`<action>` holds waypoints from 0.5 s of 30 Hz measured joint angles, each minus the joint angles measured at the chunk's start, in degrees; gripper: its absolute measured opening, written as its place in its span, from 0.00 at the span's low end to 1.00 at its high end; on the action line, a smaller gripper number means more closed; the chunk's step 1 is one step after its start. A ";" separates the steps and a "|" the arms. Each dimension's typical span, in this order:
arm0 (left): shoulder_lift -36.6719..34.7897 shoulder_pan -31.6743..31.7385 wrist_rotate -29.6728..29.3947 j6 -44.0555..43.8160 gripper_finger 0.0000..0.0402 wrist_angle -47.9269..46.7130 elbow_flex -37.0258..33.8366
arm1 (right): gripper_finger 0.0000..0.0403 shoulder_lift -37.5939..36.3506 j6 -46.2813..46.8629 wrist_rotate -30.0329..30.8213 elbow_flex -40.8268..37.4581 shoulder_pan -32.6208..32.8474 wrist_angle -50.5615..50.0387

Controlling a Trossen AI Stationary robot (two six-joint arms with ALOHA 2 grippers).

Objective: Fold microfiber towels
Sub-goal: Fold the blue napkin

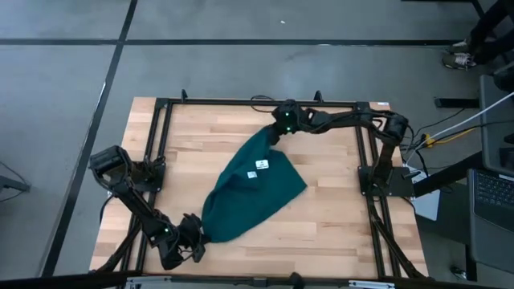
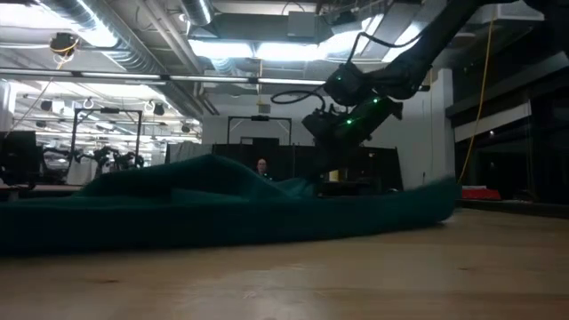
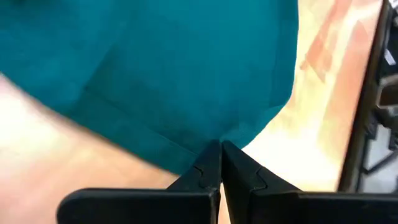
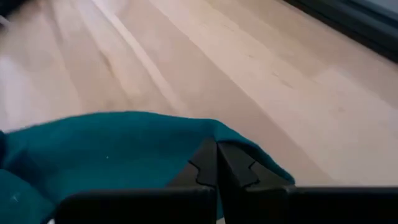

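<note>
Teal microfiber towel [image 1: 255, 185] lies stretched corner to corner across the wooden counter [image 1: 337, 213], seen from above with its small white tag [image 1: 262, 164] facing up near the far end. At the far corner of the cloth the right gripper [image 1: 279, 131] holds the fabric, while the left gripper [image 1: 197, 239] holds the opposite corner near the counter's front edge; the pull between the two appears to be why the cloth draws into a long diagonal shape, a likely way to spread it flat before a fold. From counter height, the towel [image 2: 222, 209] shows as a low rumpled ridge resting on the wood, with the right arm [image 2: 356, 111] reaching down behind it, green lights glowing on its wrist, and a person far back in the room. Past the left wrist, the left gripper [image 3: 221, 163] has its jaws pressed together on a pointed corner of the towel [image 3: 186, 68], the cloth fanning away from the pinch over the counter [image 3: 323, 112]. Past the right wrist, the right gripper [image 4: 216, 163] likewise has its jaws pinching the towel's edge [image 4: 124, 149], the fabric bunched low against bare counter boards [image 4: 217, 56].
</note>
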 joint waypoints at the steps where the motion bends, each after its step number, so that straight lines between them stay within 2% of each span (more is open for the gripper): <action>1: -0.11 -0.05 -0.70 -0.62 0.01 -1.03 0.00 | 0.00 -0.45 -0.42 0.49 0.00 -0.40 -1.11; 4: -1.01 -0.34 -1.70 -1.17 0.01 -4.42 -0.09 | 0.00 -1.66 -2.05 2.91 0.00 -1.25 -3.29; 7: -1.96 -0.31 0.63 1.21 0.01 -5.60 -0.13 | 0.00 -1.93 -2.81 5.28 0.00 -2.20 -3.33; 15: -1.98 -4.08 3.24 3.77 0.01 -2.12 -0.13 | 0.00 -1.93 0.65 5.80 0.00 -5.64 -6.67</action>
